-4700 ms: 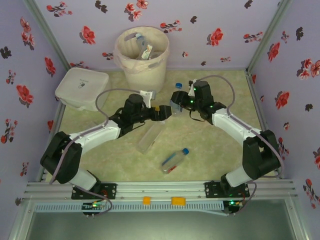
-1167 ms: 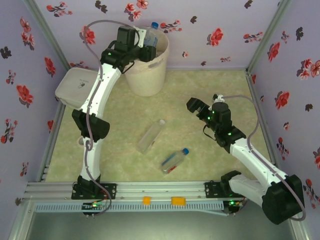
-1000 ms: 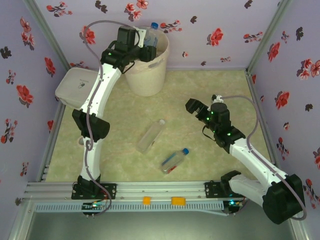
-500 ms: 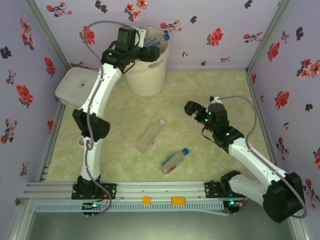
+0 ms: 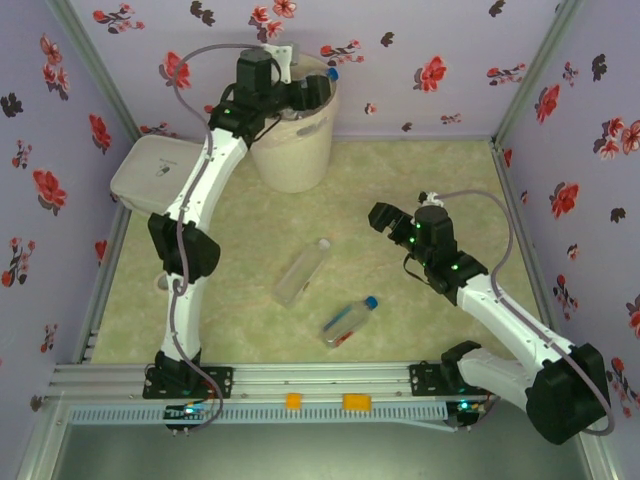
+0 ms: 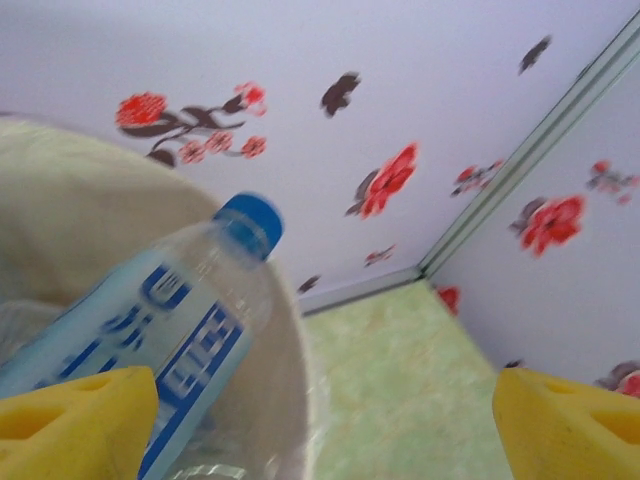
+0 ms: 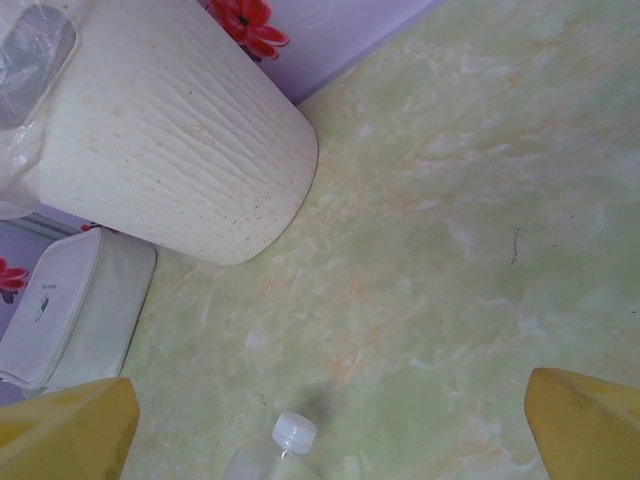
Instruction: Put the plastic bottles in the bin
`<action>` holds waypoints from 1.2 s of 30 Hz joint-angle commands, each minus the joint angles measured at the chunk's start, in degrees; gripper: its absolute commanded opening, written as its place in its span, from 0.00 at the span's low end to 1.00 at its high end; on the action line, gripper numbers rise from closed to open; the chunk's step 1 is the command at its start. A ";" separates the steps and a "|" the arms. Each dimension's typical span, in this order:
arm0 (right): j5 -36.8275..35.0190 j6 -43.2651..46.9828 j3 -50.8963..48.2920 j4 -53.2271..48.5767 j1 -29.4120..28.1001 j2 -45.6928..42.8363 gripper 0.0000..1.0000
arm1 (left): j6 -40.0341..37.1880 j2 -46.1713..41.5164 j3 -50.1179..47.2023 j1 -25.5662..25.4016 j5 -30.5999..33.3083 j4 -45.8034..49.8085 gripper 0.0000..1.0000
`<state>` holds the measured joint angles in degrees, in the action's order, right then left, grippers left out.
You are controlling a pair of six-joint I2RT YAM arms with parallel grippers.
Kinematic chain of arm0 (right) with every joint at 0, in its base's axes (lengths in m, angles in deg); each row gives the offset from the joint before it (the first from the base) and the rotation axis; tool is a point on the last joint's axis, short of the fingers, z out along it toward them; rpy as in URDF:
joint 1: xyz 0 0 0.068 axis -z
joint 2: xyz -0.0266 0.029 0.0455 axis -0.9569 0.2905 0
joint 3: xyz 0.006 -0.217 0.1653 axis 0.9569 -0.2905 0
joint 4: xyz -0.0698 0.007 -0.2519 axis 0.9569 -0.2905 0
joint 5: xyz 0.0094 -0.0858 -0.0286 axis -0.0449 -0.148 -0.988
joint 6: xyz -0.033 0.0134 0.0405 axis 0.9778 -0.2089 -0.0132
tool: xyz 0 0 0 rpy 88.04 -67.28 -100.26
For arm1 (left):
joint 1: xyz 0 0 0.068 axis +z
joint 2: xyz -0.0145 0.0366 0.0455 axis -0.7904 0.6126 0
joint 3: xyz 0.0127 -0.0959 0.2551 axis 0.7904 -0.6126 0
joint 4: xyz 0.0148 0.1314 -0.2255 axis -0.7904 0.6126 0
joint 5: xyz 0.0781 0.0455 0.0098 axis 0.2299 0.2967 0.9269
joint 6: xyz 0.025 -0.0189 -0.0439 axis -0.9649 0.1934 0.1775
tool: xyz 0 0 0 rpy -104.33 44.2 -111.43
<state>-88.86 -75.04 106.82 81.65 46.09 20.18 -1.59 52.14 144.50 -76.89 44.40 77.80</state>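
Your left jaws stand apart over the bin (image 5: 290,155) at upper left, the right jaws over the floor, yet the blue-capped bottle (image 6: 190,320) leans cap-over-rim, so brushing it as you withdraw could flip it out.

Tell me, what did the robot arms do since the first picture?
The left gripper rose to the tall cream plastic bin, opened and let go of the clear blue-capped plastic bottle, which now tips into the bin. The right gripper, open, drew back to the right. The white-capped clear plastic bottle, the second blue-capped bottle and the flat white box stayed put.
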 commanded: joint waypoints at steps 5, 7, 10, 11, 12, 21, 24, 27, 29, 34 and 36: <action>-3.25 2.05 2.15 -2.24 -0.35 -1.23 1.00 | 12.65 6.61 2.73 1.81 -4.51 -13.99 0.87; -3.92 2.70 2.53 -4.03 -0.31 -1.84 0.99 | 13.47 7.72 2.90 2.14 -4.25 -13.81 0.87; -5.15 3.31 2.59 -6.01 -0.31 -2.95 0.99 | 13.86 8.45 2.90 2.80 -3.40 -12.44 0.87; -5.75 3.47 2.48 -6.55 -0.32 -3.36 1.00 | 13.15 8.38 2.90 3.06 -2.37 -11.07 0.87; -6.25 3.55 2.32 -6.94 -0.35 -3.82 1.00 | 12.14 8.23 2.90 3.30 -1.15 -9.57 0.87; -7.55 4.25 1.34 -8.31 -0.31 -4.11 1.00 | 0.98 2.07 0.54 3.84 6.50 2.53 0.87; -6.78 3.99 1.44 -8.04 -0.31 -3.18 1.00 | -1.32 -0.86 -1.38 3.84 7.57 3.74 0.88; -6.04 4.07 2.14 -8.03 -0.33 -2.30 1.00 | -2.84 -3.43 -3.05 3.91 8.42 3.91 0.89; -5.83 4.29 2.68 -8.35 -0.31 -1.58 1.00 | -3.57 -4.74 -3.39 3.92 8.50 4.56 0.90; -4.63 4.48 3.69 -9.06 -0.44 0.03 1.00 | -5.28 -8.24 -5.04 3.99 8.95 5.85 0.94; -4.24 4.13 4.04 -10.03 -0.72 0.62 1.00 | -5.21 -10.35 -6.70 3.88 8.88 6.44 0.97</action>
<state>-93.91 -71.74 108.79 72.78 45.98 20.20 -4.59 46.81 139.08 -73.04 52.37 82.96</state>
